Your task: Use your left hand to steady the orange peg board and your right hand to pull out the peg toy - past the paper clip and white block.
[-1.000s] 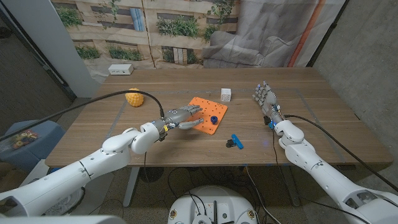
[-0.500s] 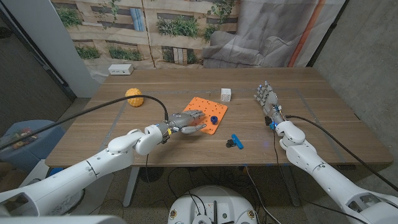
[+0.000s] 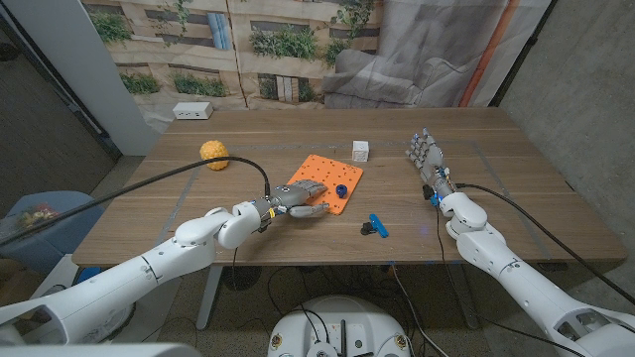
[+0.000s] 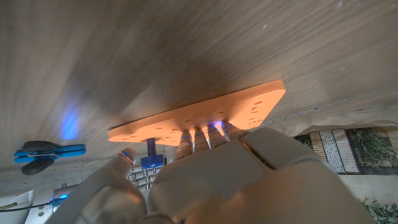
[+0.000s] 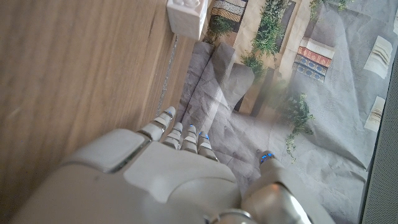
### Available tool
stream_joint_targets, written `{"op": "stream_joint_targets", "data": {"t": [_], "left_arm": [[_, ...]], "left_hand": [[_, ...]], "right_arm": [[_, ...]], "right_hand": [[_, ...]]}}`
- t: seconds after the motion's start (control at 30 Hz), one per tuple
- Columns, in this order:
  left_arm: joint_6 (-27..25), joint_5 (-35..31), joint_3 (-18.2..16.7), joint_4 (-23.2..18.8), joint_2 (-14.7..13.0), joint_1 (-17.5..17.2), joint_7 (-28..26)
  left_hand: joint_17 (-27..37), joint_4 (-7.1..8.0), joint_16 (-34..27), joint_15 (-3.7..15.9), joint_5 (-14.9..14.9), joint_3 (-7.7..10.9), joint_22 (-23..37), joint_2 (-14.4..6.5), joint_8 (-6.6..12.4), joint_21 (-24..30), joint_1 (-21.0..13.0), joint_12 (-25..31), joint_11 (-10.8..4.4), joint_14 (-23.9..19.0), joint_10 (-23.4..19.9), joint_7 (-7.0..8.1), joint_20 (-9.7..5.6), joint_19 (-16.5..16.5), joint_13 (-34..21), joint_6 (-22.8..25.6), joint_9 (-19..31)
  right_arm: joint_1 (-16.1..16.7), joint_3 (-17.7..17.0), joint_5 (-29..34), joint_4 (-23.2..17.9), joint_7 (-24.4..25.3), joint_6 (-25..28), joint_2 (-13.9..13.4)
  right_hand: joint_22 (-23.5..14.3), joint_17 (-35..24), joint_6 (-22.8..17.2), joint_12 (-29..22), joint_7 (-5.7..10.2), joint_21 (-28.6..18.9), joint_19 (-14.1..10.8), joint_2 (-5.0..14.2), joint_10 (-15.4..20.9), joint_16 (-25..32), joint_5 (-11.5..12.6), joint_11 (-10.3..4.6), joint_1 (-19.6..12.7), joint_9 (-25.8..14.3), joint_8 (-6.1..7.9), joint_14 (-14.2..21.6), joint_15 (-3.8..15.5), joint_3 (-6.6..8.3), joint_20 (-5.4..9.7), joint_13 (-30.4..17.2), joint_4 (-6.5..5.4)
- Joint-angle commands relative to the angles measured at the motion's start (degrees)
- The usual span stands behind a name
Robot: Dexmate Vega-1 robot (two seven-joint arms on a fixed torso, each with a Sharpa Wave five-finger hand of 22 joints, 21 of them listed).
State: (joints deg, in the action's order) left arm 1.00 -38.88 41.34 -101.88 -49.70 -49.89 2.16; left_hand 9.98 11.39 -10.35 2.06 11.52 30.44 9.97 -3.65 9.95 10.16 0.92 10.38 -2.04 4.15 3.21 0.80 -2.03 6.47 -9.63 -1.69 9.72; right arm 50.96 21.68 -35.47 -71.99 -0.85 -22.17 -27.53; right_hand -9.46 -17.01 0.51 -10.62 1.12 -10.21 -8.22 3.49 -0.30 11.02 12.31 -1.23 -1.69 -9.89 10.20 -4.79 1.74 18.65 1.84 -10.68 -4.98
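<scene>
Your left hand (image 3: 298,195) is over the near left part of the orange board (image 3: 335,182), fingers stretched forward and slightly apart, gripping nothing. In the left wrist view the fingertips (image 4: 200,132) reach the board's (image 4: 249,111) edge, and the thumb sits off to one side; whether they press on it you cannot tell. Your right hand (image 3: 425,156) stands on its edge at the right of the table (image 3: 516,213), well apart from the board, fingers straight, close together and empty; the right wrist view shows them pointing past the table's far edge.

The blue peg (image 3: 340,188) stands upright in the board, just beyond your left fingertips; the left wrist view shows it (image 4: 150,153) rising from the board's face. The white block (image 3: 360,151) sits just behind the board's far right corner. The blue and black clip (image 3: 374,226) lies near the front, right of the board. A yellow ball (image 3: 212,151) rests far to the left.
</scene>
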Motion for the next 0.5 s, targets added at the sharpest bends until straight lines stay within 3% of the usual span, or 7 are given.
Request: {"op": "stream_joint_targets", "data": {"t": [0.03,0.27,0.37,0.5], "left_arm": [[-1.55,0.7,0.42,0.23,0.23,-0.02,1.3],[-1.04,0.98,0.71,0.33,-0.08,0.27,1.81],[-1.3,0.83,0.75,0.07,-0.23,0.07,1.83],[-1.81,0.86,0.65,-0.39,-0.48,-0.27,2.03]], "left_hand": [[0.3,0.12,0.08,1.12,0.52,-0.88,0.32,-6.08,-0.36,0.03,0.46,0.05,-0.35,1.13,0.4,0.33,-7.05,1.3,-0.15,-2.24,0.12],[0.25,0.11,-0.23,1.71,0.61,-1.52,0.33,-6.31,-0.22,0.39,0.41,0.52,-0.32,0.56,-1.03,0.29,-7.16,1.64,-0.11,-3.44,0.11],[0.22,0.07,-0.29,1.98,0.68,-1.79,0.32,-6.43,0.05,0.6,0.36,0.6,-0.67,0.3,-1.53,1.78,-7.27,1.55,-0.1,-3.26,0.11],[0.18,0.03,-0.43,2.44,0.74,-2.01,0.31,-6.55,0.21,0.9,0.29,0.66,-0.95,-0.24,-2.07,2.43,-7.39,1.08,-0.09,-3.13,0.1]], "right_arm": [[-0.09,0.01,0.24,-0.3,0.49,0.3,-0.07],[0.03,0.02,0.19,-0.27,0.53,0.28,0.0],[0.17,0.0,0.16,-0.39,0.43,0.23,-0.11],[0.33,0.07,0.31,-0.73,0.12,0.27,-0.52]], "right_hand": [[-0.15,-0.12,-0.23,-0.38,0.15,-0.5,0.04,0.29,0.42,0.28,0.31,-0.21,0.12,-0.07,0.45,-0.12,0.55,0.24,0.68,0.03,-0.05],[-0.14,0.03,-0.28,-0.37,0.13,-0.51,0.04,0.35,0.4,0.32,0.32,-0.22,0.08,-0.07,0.45,-0.07,0.5,0.26,0.67,0.03,-0.04],[-0.14,0.1,-0.28,-0.37,0.16,-0.51,0.04,0.38,0.42,0.32,0.32,-0.24,0.04,-0.07,0.45,-0.06,0.48,0.28,0.71,0.03,-0.02],[-0.14,0.17,-0.32,-0.36,0.23,-0.5,0.06,0.44,0.38,0.33,0.33,-0.27,0.0,-0.07,0.46,-0.04,0.49,0.31,0.7,0.03,-0.01]]}}
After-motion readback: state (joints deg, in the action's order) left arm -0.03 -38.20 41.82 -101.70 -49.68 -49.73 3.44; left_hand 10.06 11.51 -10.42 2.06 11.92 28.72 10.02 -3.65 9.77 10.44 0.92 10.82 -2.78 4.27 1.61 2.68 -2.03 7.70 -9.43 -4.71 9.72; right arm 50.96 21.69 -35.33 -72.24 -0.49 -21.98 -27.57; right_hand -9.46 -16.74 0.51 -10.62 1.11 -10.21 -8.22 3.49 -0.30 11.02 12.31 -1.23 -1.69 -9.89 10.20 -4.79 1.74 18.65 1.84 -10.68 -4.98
